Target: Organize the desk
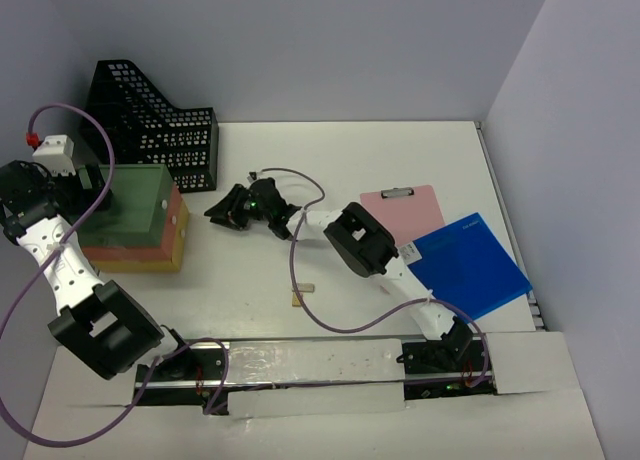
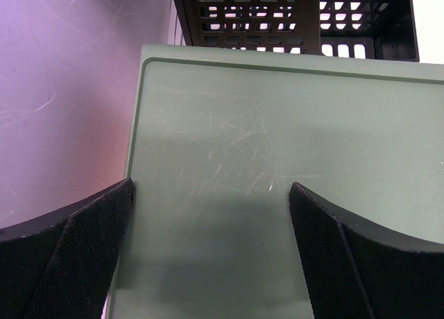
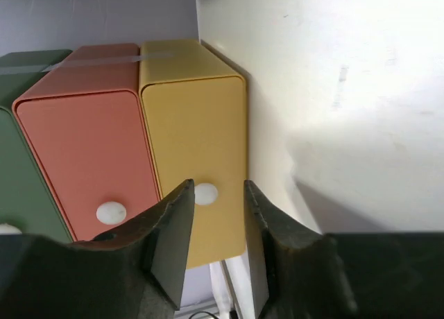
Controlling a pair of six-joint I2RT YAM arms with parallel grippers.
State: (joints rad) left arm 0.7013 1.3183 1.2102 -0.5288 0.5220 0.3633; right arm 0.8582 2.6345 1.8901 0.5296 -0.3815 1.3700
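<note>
- The left pincer [image 2: 211, 256] hangs over the left part of the stack of boxes. Its jaws are spread wide and hold nothing, with one black finger [image 2: 69, 249] at the top box's left edge and the other over the lid.
- The stack of three plastic boxes sits at the left of the desk [image 1: 330, 170], a large flat white tabletop. A green box [image 1: 140, 205] is on top, a salmon box [image 1: 172, 215] is under it and a yellow box [image 1: 150, 263] is at the bottom.
- A black mesh file holder [image 1: 150, 120] stands just behind the stack.
- The right pincer [image 1: 225, 208] is low over the desk, just right of the stack and pointing at it. Its jaws are part open with nothing between them. In the wrist view a white round knob [image 3: 205, 193] on the yellow box shows through the gap.
- A small pale object [image 1: 303, 293], too small to identify, lies on the desk right of the stack and nearer the arm bases.
- A pink clipboard [image 1: 405, 212] lies flat well to the right of the stack.
- A blue rectangular folder [image 1: 470, 265] lies farthest from the stack and overlaps the clipboard's near right corner.
</note>
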